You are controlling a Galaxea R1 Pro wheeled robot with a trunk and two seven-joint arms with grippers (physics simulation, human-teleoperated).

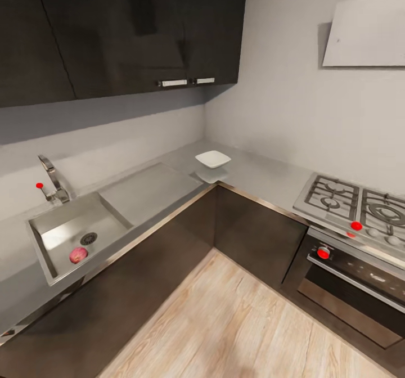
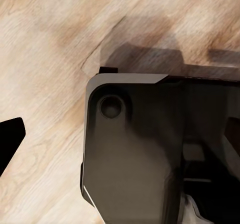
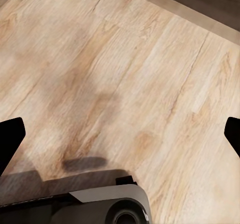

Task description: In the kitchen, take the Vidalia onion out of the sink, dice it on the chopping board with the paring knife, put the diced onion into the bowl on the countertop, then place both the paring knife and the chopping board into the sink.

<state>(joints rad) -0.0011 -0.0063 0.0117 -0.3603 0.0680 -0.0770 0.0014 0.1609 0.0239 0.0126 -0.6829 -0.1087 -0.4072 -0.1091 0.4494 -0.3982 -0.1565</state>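
Here, Vidalia onion (image 1: pixel 78 255) on the sink (image 1: pixel 53 234) floor beside the drain, white bowl (image 1: pixel 212 159) at the countertop (image 1: pixel 256 176) back corner, right gripper (image 3: pixel 120 134) fingers spread wide over wood floor (image 3: pixel 125 74), left gripper (image 2: pixel 10 141) state unreadable.

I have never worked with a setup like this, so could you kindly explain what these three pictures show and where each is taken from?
They are simulator renders from a wheeled, two-armed robot. The largest picture comes from its head camera, looking over an L-shaped kitchen: a sink holding a reddish onion, a white bowl on the grey countertop, and a gas stove at the right. The other two come from cameras on the wrists, both pointing down at the wooden floor. In the right wrist picture, the dark tips at the edges belong to the right claw, standing wide open. The left wrist picture also shows part of the robot's dark base. Nothing is held.
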